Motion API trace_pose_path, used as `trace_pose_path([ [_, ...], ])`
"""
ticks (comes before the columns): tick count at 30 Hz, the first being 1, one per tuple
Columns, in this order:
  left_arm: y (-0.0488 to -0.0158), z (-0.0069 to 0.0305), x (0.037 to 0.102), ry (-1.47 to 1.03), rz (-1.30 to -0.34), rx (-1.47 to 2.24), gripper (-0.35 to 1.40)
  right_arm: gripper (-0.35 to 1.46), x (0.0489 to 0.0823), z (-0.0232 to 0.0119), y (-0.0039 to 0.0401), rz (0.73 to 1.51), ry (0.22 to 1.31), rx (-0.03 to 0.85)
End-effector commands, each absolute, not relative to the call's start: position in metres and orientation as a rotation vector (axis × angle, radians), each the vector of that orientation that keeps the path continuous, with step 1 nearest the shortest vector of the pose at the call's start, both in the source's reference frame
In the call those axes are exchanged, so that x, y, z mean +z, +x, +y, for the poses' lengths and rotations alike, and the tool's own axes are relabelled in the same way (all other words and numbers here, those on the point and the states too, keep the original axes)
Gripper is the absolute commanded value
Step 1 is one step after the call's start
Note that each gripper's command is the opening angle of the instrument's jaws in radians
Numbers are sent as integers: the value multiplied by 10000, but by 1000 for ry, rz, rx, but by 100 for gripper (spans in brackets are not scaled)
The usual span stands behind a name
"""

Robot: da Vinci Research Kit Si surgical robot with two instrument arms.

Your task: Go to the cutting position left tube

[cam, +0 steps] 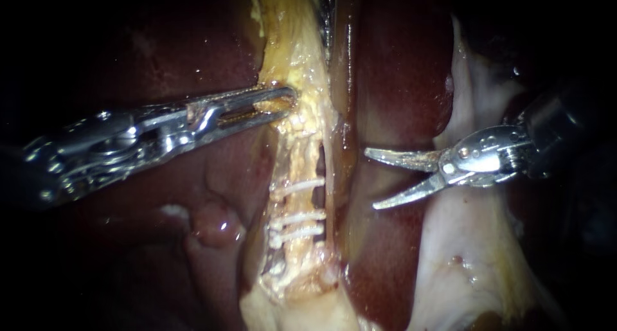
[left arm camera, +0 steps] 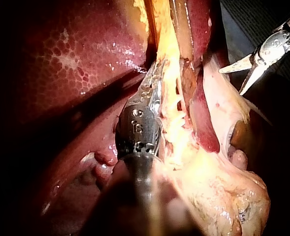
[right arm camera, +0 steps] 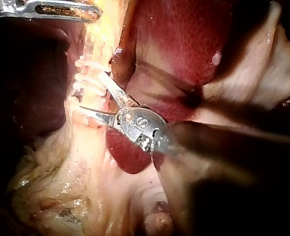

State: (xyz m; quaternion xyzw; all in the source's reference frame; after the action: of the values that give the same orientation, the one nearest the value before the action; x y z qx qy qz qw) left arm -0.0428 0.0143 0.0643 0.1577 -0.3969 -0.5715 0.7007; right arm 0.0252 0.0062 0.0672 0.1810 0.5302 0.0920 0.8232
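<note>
My left instrument point(cam: 283, 104) comes in from the left. Its two long jaws are pressed together on the yellow tissue point(cam: 292, 48), with a bit of it pinched between them. Just below that spot the yellow strip splits around a dark slit. The left tube point(cam: 297, 167) is the wider strand on the left of the slit. Three white clips point(cam: 297, 216) sit across it, one higher up and two close together lower down.

My right instrument point(cam: 371, 180) comes in from the right. Its tip has two thin, pointy blades, and they stand wide apart like open scissors. Nothing is between them. They point at the left tube and hang over the dark red liver point(cam: 398, 67), near the tube but not touching it (a strip of liver shows between the blade tips and the tube).

In the right wrist view the right instrument point(right arm camera: 90, 92) has its blades spread just beside the clips. In the left wrist view the left instrument point(left arm camera: 152, 86) lies along the yellow strip.
</note>
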Motion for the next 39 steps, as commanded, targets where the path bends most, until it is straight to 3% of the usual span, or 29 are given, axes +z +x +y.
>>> trace_pose_path([
  [1, -428, 143, 643, 352, -884, -1272, -35, 144, 672, 62, 252, 1128, 385, 197],
  [9, -414, 160, 624, 367, -891, -1274, -35, 144, 678, 54, 256, 1149, 419, 160],
  [19, -374, 192, 555, 317, -988, -1298, -35, 144, 719, 18, 288, 1151, 618, 244],
  [27, -374, 185, 543, 309, -992, -1298, -35, 144, 747, 11, 311, 1098, 770, 323],
  [39, -375, 182, 537, 303, -991, -1295, -35, 144, 780, 19, 324, 1053, 826, 350],
])
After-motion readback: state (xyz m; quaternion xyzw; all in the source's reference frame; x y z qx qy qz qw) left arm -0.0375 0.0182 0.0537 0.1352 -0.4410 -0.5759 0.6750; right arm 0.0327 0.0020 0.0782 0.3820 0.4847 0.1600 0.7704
